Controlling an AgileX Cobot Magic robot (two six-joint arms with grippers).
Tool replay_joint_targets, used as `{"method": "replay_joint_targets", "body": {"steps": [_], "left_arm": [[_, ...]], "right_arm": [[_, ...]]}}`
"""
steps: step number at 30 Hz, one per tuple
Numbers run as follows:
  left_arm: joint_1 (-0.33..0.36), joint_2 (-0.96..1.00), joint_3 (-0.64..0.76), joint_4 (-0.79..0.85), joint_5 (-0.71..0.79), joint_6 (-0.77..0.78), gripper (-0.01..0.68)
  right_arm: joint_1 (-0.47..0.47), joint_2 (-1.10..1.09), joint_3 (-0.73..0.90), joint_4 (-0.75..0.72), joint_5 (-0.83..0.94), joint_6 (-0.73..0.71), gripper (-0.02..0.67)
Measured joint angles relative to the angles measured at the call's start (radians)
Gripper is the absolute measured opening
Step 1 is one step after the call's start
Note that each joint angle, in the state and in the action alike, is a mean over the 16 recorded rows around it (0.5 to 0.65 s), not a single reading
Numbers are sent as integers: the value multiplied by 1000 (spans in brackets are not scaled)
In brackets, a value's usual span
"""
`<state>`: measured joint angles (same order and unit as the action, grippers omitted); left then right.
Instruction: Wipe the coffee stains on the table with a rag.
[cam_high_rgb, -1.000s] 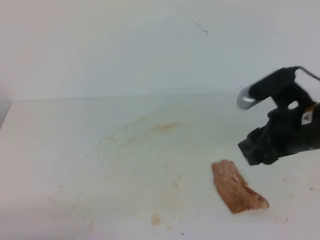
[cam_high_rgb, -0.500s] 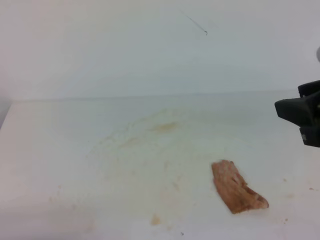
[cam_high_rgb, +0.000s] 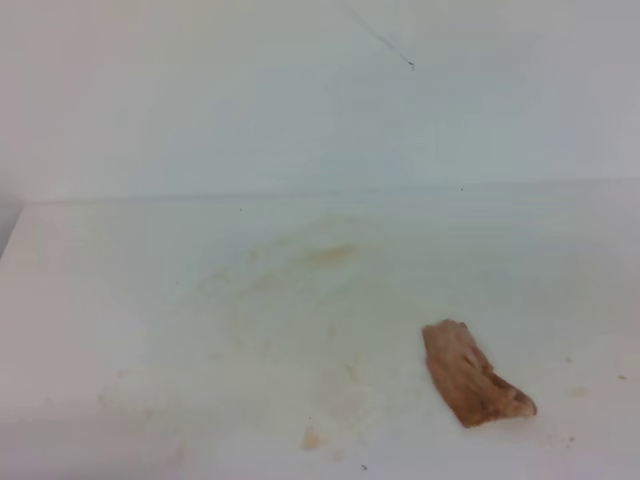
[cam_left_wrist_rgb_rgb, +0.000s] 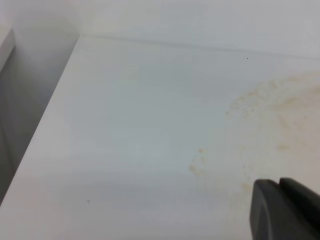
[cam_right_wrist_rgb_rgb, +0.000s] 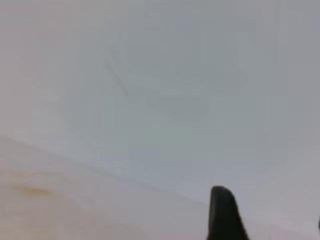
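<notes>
The rag (cam_high_rgb: 475, 375), a small pinkish-brown crumpled cloth, lies alone on the white table (cam_high_rgb: 120, 300) at the front right. Only faint coffee stains (cam_high_rgb: 330, 253) show: a tan smear mid-table and a small speck (cam_high_rgb: 312, 438) near the front edge. Neither gripper appears in the high view. In the left wrist view, pale tan coffee stains (cam_left_wrist_rgb_rgb: 280, 105) spread at the right, and a dark piece of my left gripper (cam_left_wrist_rgb_rgb: 287, 212) fills the bottom right corner. My right gripper (cam_right_wrist_rgb_rgb: 270, 207) is open and empty, raised and facing the wall, one finger (cam_right_wrist_rgb_rgb: 225, 215) showing.
A white wall (cam_high_rgb: 300, 100) stands behind the table. The table's left edge (cam_left_wrist_rgb_rgb: 45, 125) drops into a grey gap beside it. A faint tan smear (cam_right_wrist_rgb_rgb: 30, 190) shows low on the left of the right wrist view.
My right arm has pulled back to the right and left the high view. The rag lies where it was.
</notes>
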<state>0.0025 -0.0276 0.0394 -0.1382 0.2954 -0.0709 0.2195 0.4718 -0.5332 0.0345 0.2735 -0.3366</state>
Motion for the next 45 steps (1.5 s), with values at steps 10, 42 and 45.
{"method": "replay_joint_targets", "body": {"steps": [10, 42, 45], "left_arm": [[0, 0, 0, 0, 0, 0, 1], [0, 0, 0, 0, 0, 0, 1], [0, 0, 0, 0, 0, 0, 1]], "right_arm": [[-173, -419, 424, 17, 11, 34, 387], [-208, -500, 568, 37, 34, 77, 89], [-216, -501, 568, 35, 31, 77, 32]]}}
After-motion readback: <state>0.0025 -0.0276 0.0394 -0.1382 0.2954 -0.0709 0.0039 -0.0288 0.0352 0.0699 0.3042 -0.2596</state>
